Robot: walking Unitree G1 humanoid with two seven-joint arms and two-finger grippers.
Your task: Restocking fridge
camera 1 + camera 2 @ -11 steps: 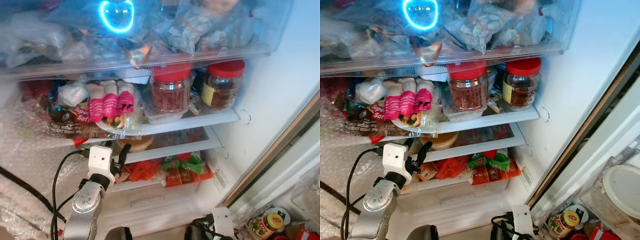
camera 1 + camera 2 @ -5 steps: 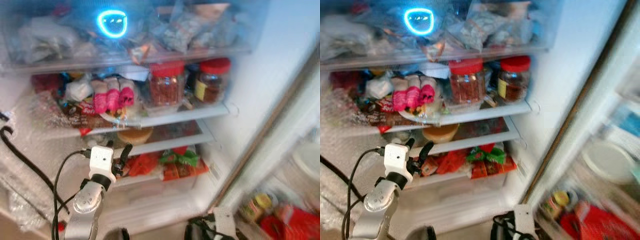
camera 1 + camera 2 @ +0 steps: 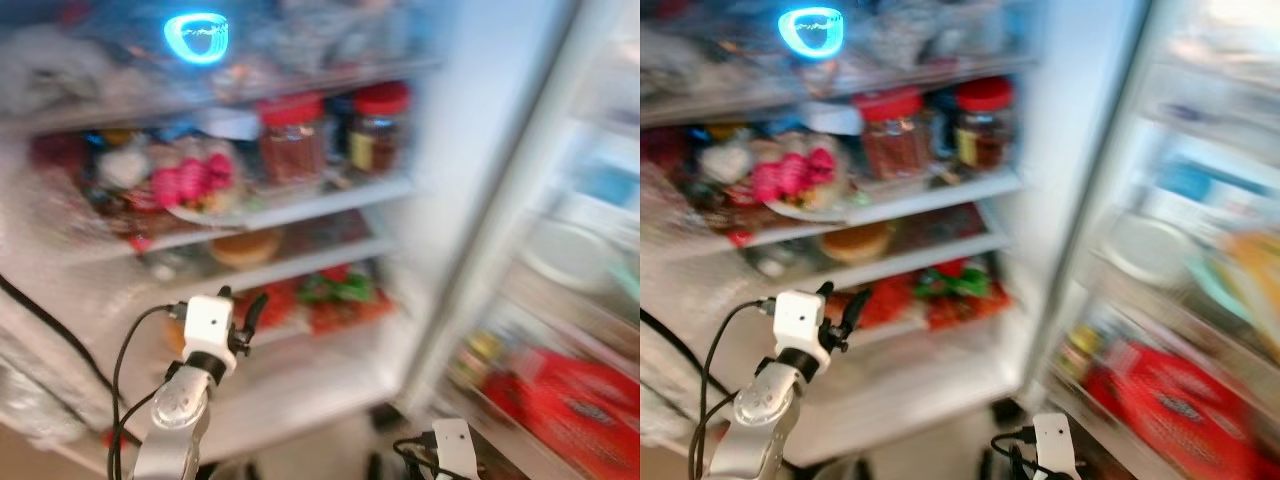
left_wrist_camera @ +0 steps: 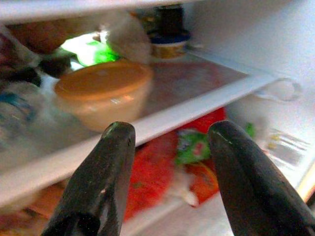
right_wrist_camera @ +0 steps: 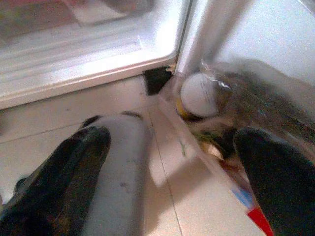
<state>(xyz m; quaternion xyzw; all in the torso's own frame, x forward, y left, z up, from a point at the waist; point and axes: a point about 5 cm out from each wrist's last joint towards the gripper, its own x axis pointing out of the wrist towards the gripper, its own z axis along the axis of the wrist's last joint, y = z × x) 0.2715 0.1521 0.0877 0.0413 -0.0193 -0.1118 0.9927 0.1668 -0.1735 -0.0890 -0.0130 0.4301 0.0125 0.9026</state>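
The open fridge (image 3: 430,180) is in front of me, blurred in the eye views. My left gripper (image 3: 243,300) is raised before the lower shelves, open and holding nothing. Beyond its fingers (image 4: 106,167) an orange-lidded tub (image 4: 101,96) sits on the middle shelf (image 4: 197,105), with red and green packets (image 3: 330,295) on the shelf below. Two red-lidded jars (image 3: 290,140) stand on the upper shelf beside a plate of pink packets (image 3: 195,180). My right gripper (image 5: 172,142) hangs low over the floor by the fridge's bottom corner, open and holding nothing.
The fridge door (image 3: 560,300) stands open at the right, its shelves full of jars and a red package (image 3: 575,400). A white-lidded jar (image 5: 199,96) sits in the door's lowest shelf. A black cable (image 3: 60,335) runs along the left. A grey rounded part (image 5: 118,167) lies beneath the right gripper.
The whole picture has slid left and blurred, so the camera has turned right and the door shelves have come into view. The left gripper stays raised and open.
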